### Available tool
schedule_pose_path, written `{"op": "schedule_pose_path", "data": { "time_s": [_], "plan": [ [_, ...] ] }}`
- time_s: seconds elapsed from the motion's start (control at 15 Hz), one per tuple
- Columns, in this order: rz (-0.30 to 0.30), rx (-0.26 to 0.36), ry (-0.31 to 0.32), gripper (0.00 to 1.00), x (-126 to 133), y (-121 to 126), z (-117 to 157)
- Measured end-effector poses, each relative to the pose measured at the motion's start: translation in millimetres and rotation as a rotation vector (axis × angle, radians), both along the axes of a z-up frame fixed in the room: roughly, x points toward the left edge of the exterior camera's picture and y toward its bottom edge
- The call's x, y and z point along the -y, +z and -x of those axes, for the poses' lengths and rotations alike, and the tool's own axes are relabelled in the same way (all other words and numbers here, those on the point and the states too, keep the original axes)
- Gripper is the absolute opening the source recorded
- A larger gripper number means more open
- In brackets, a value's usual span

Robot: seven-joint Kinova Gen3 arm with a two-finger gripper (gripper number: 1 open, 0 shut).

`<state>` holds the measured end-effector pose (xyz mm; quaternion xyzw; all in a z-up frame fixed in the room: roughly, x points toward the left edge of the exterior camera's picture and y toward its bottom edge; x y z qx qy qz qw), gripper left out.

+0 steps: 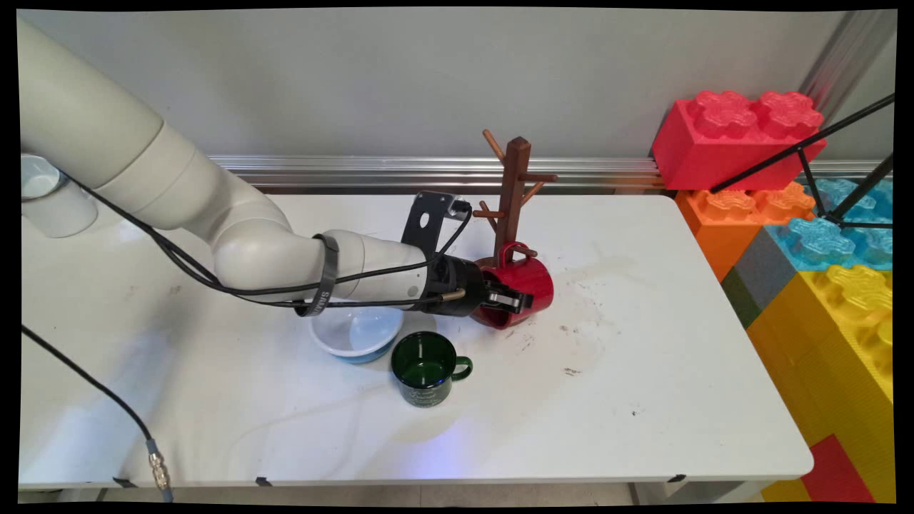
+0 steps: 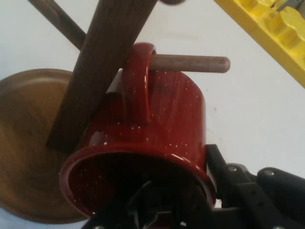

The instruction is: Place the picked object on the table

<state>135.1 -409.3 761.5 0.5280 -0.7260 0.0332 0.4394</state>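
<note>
End effector (image 1: pixel 515 300), black and two-fingered, clamps the rim of a speckled red enamel mug (image 1: pixel 525 285), one finger inside, tipping it sideways so its handle loops a lower peg of the brown wooden mug tree (image 1: pixel 513 193) on the white tabletop (image 1: pixel 643 371).

Bright, even light, soft shadows on the white table (image 1: pixel 643 371), hand view slightly soft close up

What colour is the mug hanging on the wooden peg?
Red mug with fine white speckles; the hand view shows it best.
</note>
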Motion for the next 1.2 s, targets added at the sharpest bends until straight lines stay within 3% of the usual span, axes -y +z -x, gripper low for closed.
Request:
{"op": "schedule_pose_path", "data": {
  "time_s": [1.2],
  "plan": [
    [0.044,-0.083,-0.089,0.0,-10,21,9]
  ]
}}
